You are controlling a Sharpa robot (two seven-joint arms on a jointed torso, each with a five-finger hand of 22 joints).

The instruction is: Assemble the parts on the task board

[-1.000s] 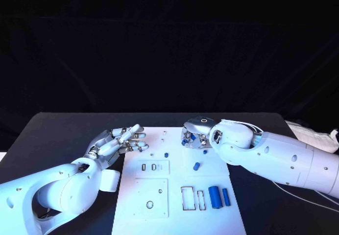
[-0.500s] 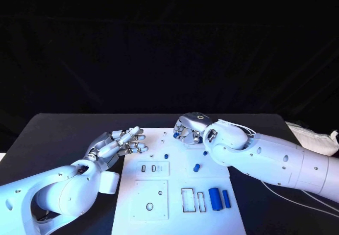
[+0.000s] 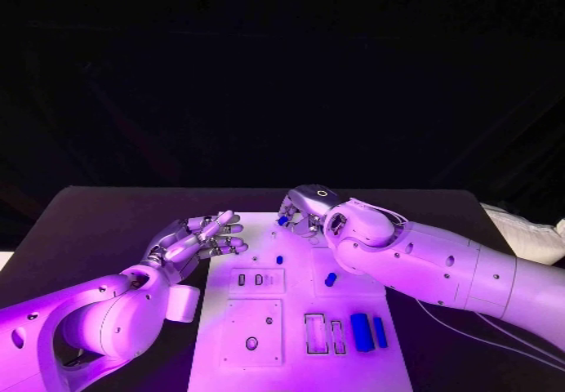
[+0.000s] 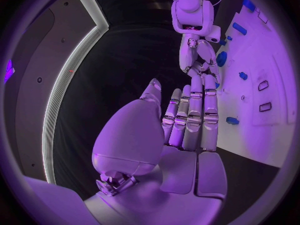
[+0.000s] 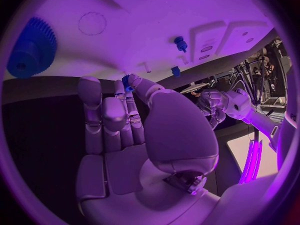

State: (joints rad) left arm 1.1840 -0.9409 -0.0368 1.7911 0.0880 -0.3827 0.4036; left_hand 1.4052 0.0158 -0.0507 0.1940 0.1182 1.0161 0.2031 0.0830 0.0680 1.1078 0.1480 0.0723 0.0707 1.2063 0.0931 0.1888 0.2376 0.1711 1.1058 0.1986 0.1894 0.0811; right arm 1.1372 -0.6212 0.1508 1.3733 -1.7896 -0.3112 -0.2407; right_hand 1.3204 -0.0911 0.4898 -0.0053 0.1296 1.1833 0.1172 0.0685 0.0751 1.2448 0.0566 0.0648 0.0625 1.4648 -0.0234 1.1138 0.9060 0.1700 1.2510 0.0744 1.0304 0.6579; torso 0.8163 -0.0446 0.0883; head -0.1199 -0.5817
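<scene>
The task board point(image 3: 300, 318) lies in the middle of the black table point(image 3: 106, 220), and the assembly looks only partly done. On the near part of the board two blue cylinders point(image 3: 368, 331) lie side by side just beside two empty rectangular slots, so these appear unplaced. A small blue part point(image 3: 331, 279) lies loose near the board's middle, and a smaller blue peg point(image 3: 279, 260) stands or lies a little farther up the board (which of the two is hard to tell from the head camera). In the right wrist view a blue gear point(image 5: 31, 47) sits on the board, well apart from another small blue peg point(image 5: 180, 43); whether the gear is properly seated on its pin I cannot tell.

The right hand point(image 3: 304, 214) hovers over the far end of the board with its fingers curled together, and a small blue piece point(image 5: 127, 81) is pinched at the fingertips; this is probably the part now being carried to its place. The left hand point(image 3: 194, 239) hovers at the board's left edge, fingers fairly straight and close beside one another, holding nothing.

My judgement: one part is in hand, and several loose parts wait, so most of the work is left
</scene>
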